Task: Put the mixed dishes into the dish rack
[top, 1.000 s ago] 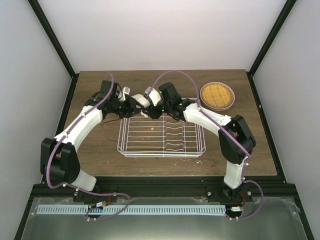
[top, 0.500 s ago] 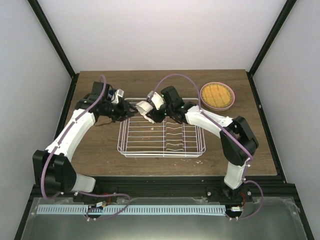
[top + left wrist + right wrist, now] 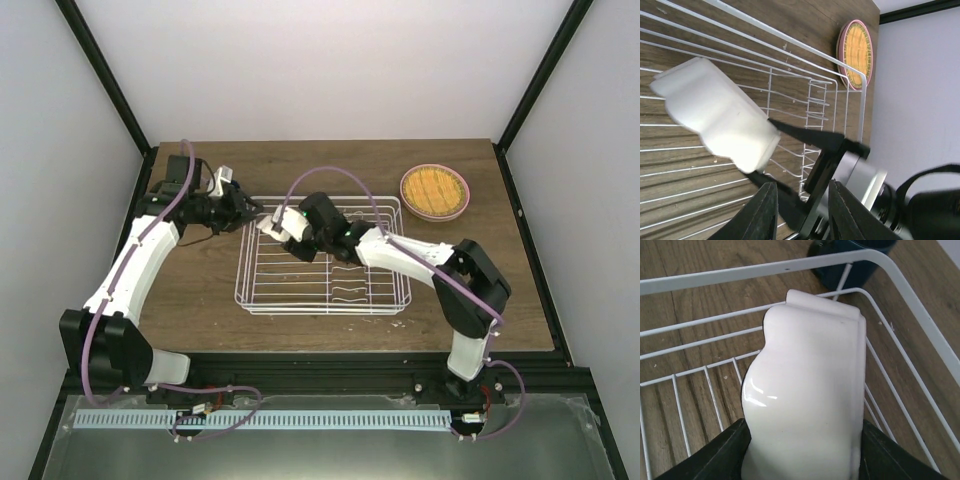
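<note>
**Top view:** the dish rack (image 3: 325, 306) sits mid-surface (image 3: 200, 290). The right jaws grip the cream-white bowl (image 3: 271, 222) over the rack's 11 o'clock corner, and the bowl sticks out from them toward 9 o'clock. The left jaws hover just beside that corner. The stacked plates (image 3: 435, 190), yellow-orange on top, lie at 2 o'clock, outside the rack.

**Left wrist view:** the left jaws stand parted with nothing between them. The bowl's long axis runs from 10 to 4 o'clock, its 4 o'clock end pinched in the right jaws.

**Right wrist view:** only here does the dark blue mug (image 3: 850, 257) show, at 1 o'clock just outside the rack's corner. The bowl lies on its side, pointing to 12 o'clock.
</note>
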Action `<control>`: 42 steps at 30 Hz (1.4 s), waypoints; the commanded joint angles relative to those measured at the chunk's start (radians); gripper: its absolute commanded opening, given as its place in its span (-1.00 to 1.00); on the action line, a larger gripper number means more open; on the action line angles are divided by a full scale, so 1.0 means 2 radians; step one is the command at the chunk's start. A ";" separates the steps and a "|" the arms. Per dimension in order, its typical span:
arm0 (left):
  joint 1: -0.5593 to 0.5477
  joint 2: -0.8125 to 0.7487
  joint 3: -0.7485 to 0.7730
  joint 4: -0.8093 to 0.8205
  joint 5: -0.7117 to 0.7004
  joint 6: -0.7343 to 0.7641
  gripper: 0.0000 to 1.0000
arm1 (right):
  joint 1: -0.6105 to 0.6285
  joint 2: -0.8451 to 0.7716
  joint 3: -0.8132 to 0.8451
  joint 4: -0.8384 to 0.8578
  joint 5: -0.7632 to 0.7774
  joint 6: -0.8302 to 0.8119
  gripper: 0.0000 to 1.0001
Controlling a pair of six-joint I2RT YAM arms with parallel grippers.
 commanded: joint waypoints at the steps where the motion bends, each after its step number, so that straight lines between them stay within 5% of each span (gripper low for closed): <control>1: 0.003 -0.007 0.017 -0.009 0.002 0.011 -0.42 | 0.045 -0.012 -0.015 0.033 0.065 -0.059 -0.26; 22: 0.005 -0.010 0.000 0.002 0.021 0.016 -0.42 | 0.090 0.019 -0.096 0.125 0.288 -0.232 -0.06; 42: 0.006 0.007 0.003 0.009 0.031 0.017 -0.42 | 0.090 -0.018 -0.059 0.027 0.240 -0.198 0.94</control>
